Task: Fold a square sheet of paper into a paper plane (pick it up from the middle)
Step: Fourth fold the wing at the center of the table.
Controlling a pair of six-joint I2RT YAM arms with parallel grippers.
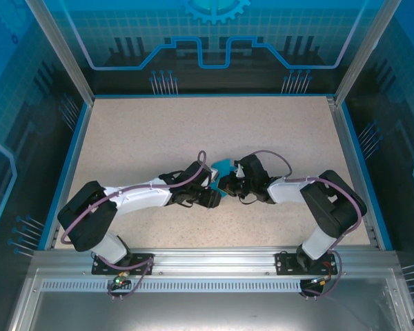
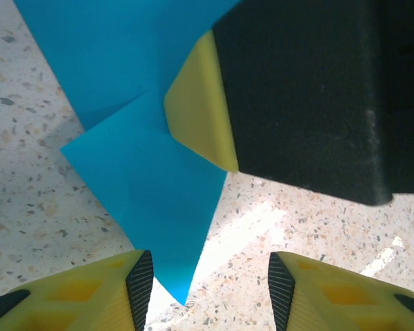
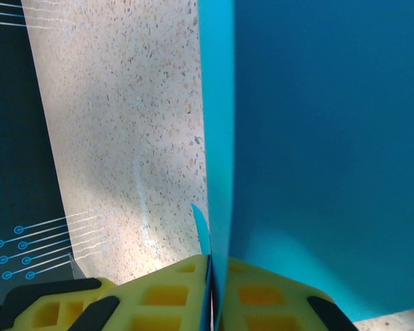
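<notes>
In the right jaws, creased teal paper (image 3: 317, 152)

Teal-blue sheet of paper (image 3: 317, 152), plain, partly folded into overlapping flaps that taper to a sharp point, pinched edge-on in the closed right gripper (image 3: 212, 269) and jutting out beyond its fingertips.

Plainly a robotics lab test cell, not a home or shop. Boxed in along the top, left and right of the overhead frame by clear blue-tinted panels printed with circuit-line graphics (image 1: 297, 34) and a blue gear emblem (image 1: 214, 8), held by silver aluminium frame posts (image 1: 58, 48). Floored with a speckled beige blue-edged tabletop (image 1: 138, 138). Fronted at the bottom by a slotted silver aluminium rail (image 1: 214, 261), with a black-and-white cabled robot arm (image 1: 134, 198) bolted at lower left and its twin arm (image 1: 290, 189) at lower right.
</notes>
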